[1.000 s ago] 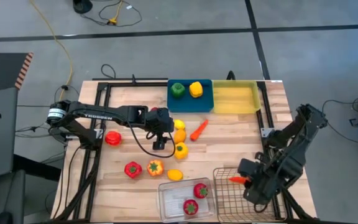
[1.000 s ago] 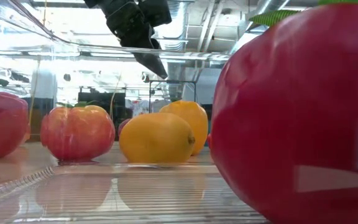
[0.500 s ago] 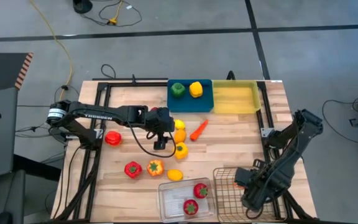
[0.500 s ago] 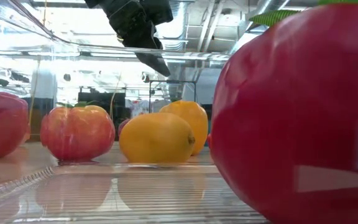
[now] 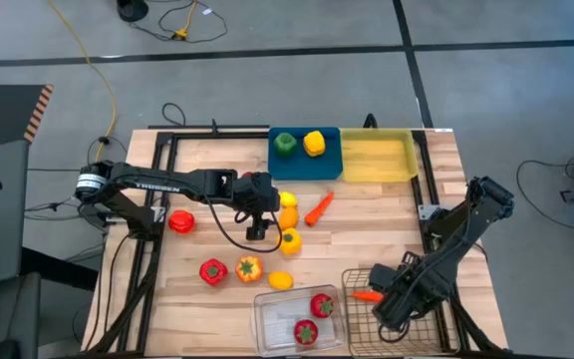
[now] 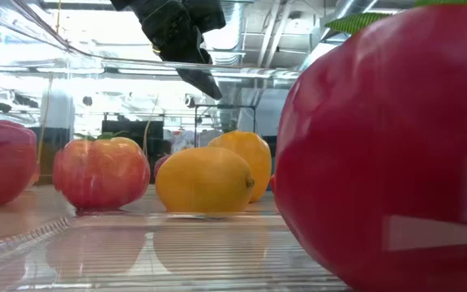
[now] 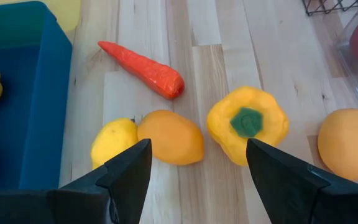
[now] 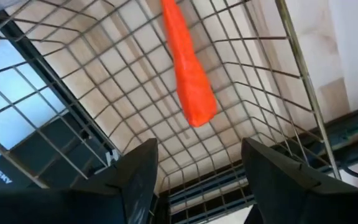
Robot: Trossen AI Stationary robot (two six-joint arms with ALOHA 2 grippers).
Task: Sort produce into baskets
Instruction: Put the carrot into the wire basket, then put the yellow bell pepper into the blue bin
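My right gripper hangs open over the brown wire-mesh basket at the near right, pointing down. An orange carrot lies inside the basket, clear of the fingers. My left gripper stands open above the loose produce at mid-table: an orange lemon, a yellow lemon, a yellow pepper and a second carrot, all resting on the wood. It touches none of them. The blue tray holds a green pepper and a yellow pepper.
The yellow tray stands at the far edge, right of the blue one. A clear bin at the near edge holds two red berries. Two red peppers, an orange pepper and a lemon lie left of centre.
My right gripper has sunk and gone toward the table's left, over the wire basket. The carrot that was at its fingertips now lies in the basket, apart from them.
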